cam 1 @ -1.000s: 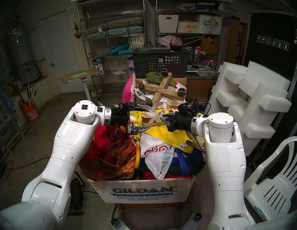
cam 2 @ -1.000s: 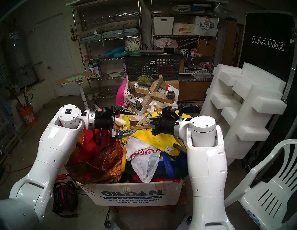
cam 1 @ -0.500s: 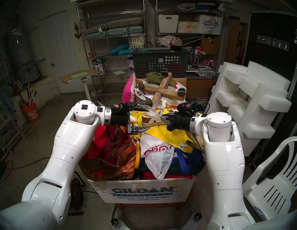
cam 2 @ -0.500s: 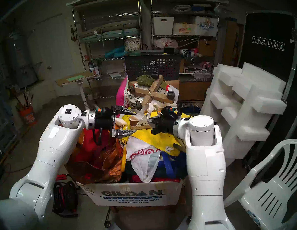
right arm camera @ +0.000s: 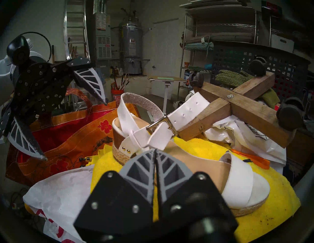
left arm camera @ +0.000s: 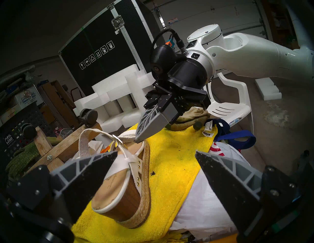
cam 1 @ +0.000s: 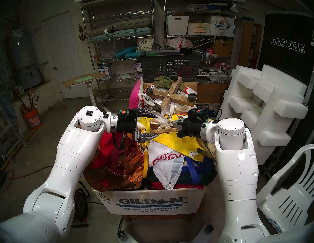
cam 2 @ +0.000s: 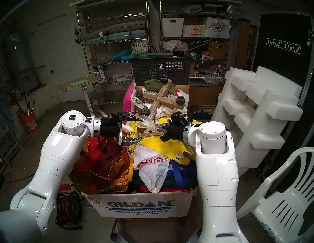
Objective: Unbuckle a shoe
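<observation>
I see the platform sandal [cam 1: 163, 124] lying on a yellow towel [cam 1: 180, 141] atop the heaped Gildan box [cam 1: 151, 203], its ankle strap buckle [right arm camera: 162, 126] fastened. My left end effector [cam 1: 153, 125] stands wide apart at the heel end, one finger above the strap, one beside the jute sole. My right end effector [left arm camera: 139, 140] has its fingers pressed together, tips just beside the footbed near the buckle, gripping nothing.

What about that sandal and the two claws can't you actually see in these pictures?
- Whether the right claw pinches a strap of the sandal: right wrist view, its own fingers cover the tips.
- Buckle pin: too small in every view.
- Sandal's far side: head views, the left claw and straps hide it.
</observation>
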